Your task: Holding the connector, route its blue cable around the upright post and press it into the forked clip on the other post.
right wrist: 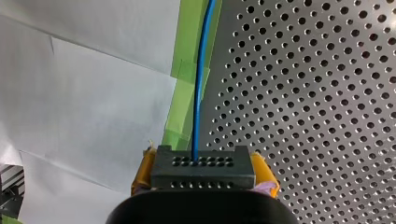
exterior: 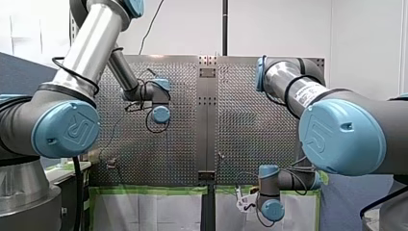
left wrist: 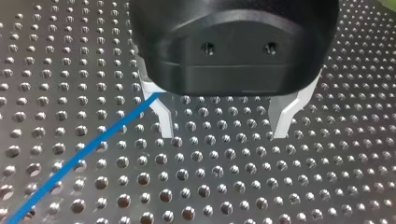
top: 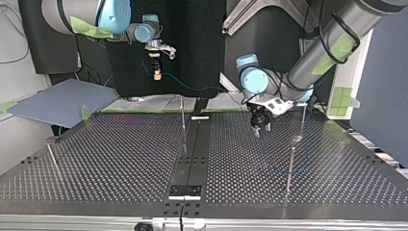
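Two skinny posts come first at the top view's right, on the perforated table (top: pixel 96 163): the nearer post (top: pixel 290 168) and, a bit behind it, the farther post (top: pixel 302 118). A third one, the middle post (top: pixel 183 120), stands by the dark centre strip (top: pixel 192 144). Honestly can't tell from here which of them carries the forked clip.

Next back is my left gripper (top: pixel 260 126), hanging just above the table; in that view it sits between the middle post and the farther post. It's released. In the left wrist view its pale fingers (left wrist: pixel 163 123) are spread wide, with only table holes showing between them. The blue cable (left wrist: pixel 84 158) slants across the holes there and passes the outer side of one finger, not between the two. Touching that finger or not, no idea.

Furthest away, past the table's back edge at the top view's left, my right gripper (top: pixel 157 72) is up in the air. Its yellow pads (right wrist: pixel 142 172) are clamped on either side of the black connector (right wrist: pixel 203 161), so that's what it's grasping. The cable comes out of the connector's face and runs straight ahead of the gripper, along the green tape (right wrist: pixel 187 93) at the table's edge, with white paper (right wrist: pixel 93 93) lying beside the tape.
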Robot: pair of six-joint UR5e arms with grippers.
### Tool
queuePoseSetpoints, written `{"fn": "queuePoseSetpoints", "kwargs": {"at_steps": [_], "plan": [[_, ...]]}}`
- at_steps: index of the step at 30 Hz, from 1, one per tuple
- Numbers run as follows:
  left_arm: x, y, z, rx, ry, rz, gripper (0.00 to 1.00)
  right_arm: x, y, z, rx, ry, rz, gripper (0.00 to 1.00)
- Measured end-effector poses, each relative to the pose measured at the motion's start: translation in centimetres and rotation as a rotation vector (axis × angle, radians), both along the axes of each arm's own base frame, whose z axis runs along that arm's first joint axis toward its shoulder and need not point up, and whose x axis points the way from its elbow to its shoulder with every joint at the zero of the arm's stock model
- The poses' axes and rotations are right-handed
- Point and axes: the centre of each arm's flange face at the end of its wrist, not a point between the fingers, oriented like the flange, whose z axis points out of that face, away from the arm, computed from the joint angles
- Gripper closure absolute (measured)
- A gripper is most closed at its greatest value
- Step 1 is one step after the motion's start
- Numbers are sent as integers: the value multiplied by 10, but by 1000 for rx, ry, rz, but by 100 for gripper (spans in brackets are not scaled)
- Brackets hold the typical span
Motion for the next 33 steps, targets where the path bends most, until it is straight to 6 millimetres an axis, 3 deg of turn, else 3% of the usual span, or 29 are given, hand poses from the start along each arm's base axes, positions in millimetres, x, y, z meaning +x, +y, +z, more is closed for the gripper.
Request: {"fn": "queuePoseSetpoints", "kwargs": {"at_steps": [11,19,33], "plan": [[4,-3,-43,-20,43,-24,0,1,0,0,-1,0,2,100],[5,-5,-59,-38,56,-41,0,1,1,0,-1,-1,2,100],[11,-20,-103,-37,113,-73,0,1,0,1,-5,-3,2,100]]}}
